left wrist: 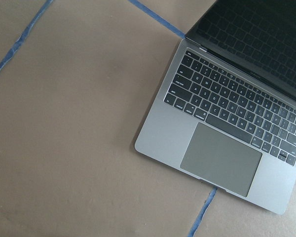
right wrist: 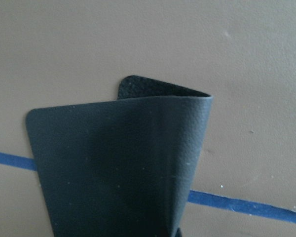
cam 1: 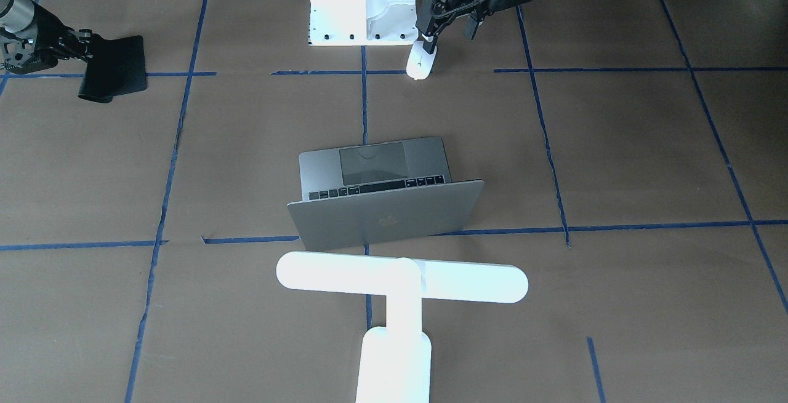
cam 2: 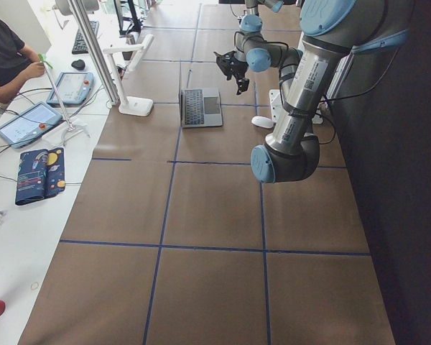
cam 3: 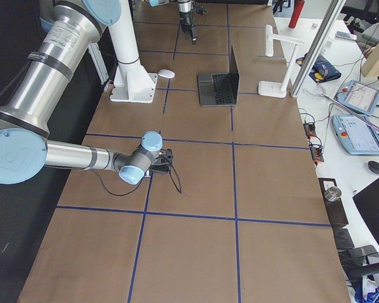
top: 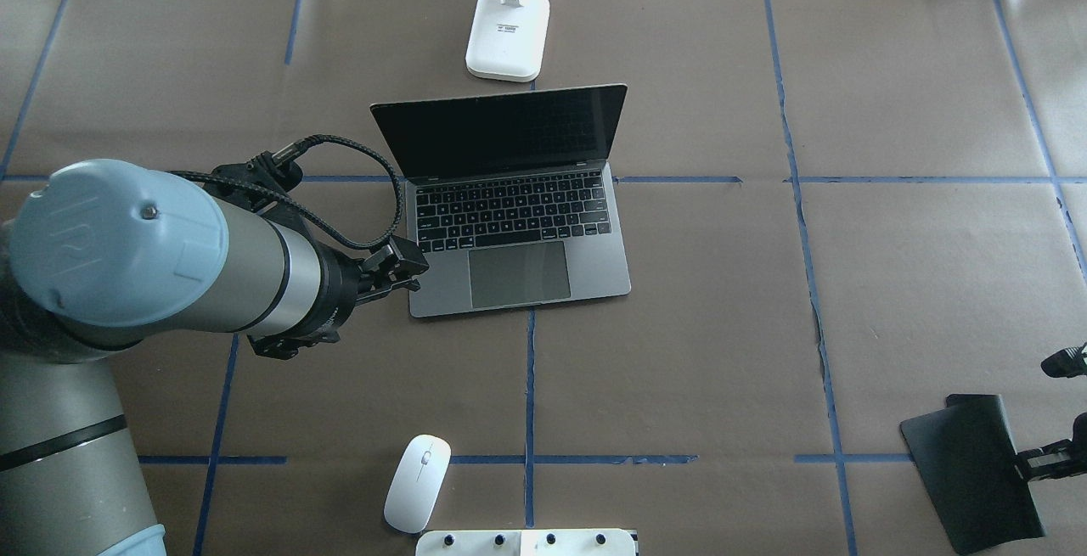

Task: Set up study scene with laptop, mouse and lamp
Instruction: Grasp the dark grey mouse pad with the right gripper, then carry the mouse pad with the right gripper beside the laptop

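Note:
The laptop (top: 518, 225) stands open at the table's middle, its screen dark; it also shows in the left wrist view (left wrist: 227, 148). The lamp (cam 1: 400, 283) stands behind it, with its base (top: 507, 34) at the far edge. The mouse (top: 418, 484) lies near the robot's side, beside the white pedestal. My left gripper (cam 1: 452, 37) hangs open and empty, raised above the table near the laptop's front left corner (top: 416, 272). My right gripper (top: 1023, 461) is shut on a black mat (top: 977, 471), which bends over on itself in the right wrist view (right wrist: 118, 168).
The white boxy pedestal (cam 1: 363, 3) with bolt holes stands at the robot's edge, right next to the mouse. Blue tape lines cross the brown table cover (top: 722, 327). Tablets and cables lie on the operators' bench (cam 2: 36, 122).

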`<state>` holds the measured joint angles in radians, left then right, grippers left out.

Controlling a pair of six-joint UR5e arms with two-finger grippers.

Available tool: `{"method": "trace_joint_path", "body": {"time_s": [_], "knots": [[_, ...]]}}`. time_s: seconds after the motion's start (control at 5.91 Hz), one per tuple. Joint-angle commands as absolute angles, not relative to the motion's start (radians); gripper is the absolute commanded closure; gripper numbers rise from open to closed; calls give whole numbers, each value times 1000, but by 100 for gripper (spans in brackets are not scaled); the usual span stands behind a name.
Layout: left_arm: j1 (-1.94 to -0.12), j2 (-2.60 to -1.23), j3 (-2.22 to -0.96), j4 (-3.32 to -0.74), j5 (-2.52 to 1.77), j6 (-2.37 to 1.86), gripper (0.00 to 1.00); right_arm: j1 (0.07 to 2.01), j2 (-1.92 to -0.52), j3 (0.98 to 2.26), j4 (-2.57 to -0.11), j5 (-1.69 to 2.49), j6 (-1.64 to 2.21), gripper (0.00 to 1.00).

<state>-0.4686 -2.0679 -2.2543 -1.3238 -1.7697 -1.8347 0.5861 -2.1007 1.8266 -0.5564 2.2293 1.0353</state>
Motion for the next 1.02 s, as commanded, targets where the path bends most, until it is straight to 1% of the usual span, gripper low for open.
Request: {"method": "trace_joint_path", "body": {"time_s": [0.0, 0.34, 0.68, 0.85], "knots": [[-468, -2068, -2252, -1324, -1769, -1835, 0, 632, -2064, 1888, -557, 2230, 1035, 100], [-469, -2068, -2247, -1324, -1769, -1835, 0, 676, -1923, 1890, -557, 2182, 1035, 100], [-469, -2068, -2244, -1322, -1769, -1835, 0, 673, -1800, 1873, -572, 2158, 1037, 100], [-469, -2068, -2244, -1322, -1769, -1835, 0, 673, -1676, 1827, -610, 2154, 1040, 100]]}}
